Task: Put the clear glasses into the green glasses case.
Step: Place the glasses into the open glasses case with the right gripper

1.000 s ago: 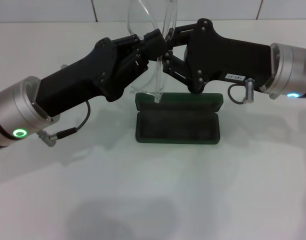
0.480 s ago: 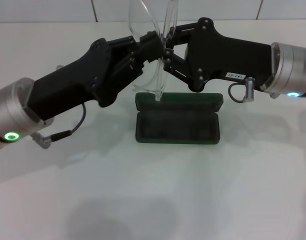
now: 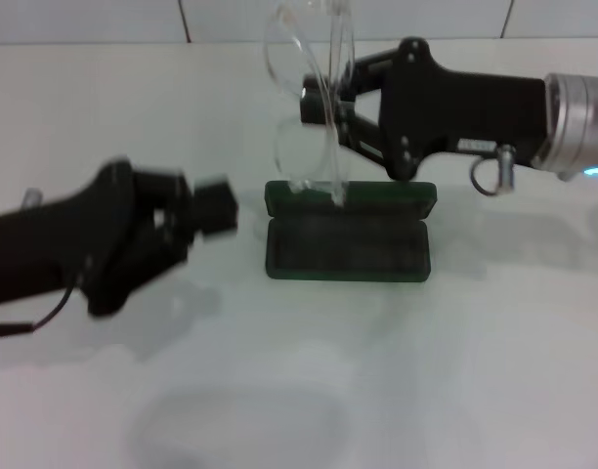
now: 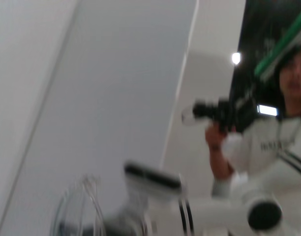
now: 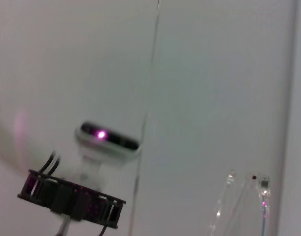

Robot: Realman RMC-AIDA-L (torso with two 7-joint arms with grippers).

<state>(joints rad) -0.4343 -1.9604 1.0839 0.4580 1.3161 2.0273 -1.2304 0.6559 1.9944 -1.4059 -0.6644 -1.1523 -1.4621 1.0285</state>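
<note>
Head view showed two grippers, one pair of glasses and one case on a white table (image 3: 397, 391).

1. Right gripper (image 3: 323, 103): located at upper centre of the frame, arm entering from the right edge. Its jaws were clamped on the glasses (image 3: 314, 107), holding them in the air.
2. Glasses: one pair, fully clear, held upright, with the lens reaching toward the top edge of the frame. The clear arms hung down, their tips well above the case, in line with its rear edge.
3. Case (image 3: 348, 234): one dark green clamshell, at frame centre, lying open on the table with the dark lining facing up. It held nothing inside.
4. Left gripper (image 3: 206, 210): located at centre left of the frame, high over the table, well apart from the glasses and just left of the case. Its jaws were nearly shut and held nothing. The outline was motion-blurred.

Left wrist view showed one curved clear part of the glasses (image 4: 79, 206) at lower left of the frame, heavily blurred.

Right wrist view showed two thin clear arm tips of the glasses (image 5: 244, 201) at lower right of the frame, against a plain wall.
</note>
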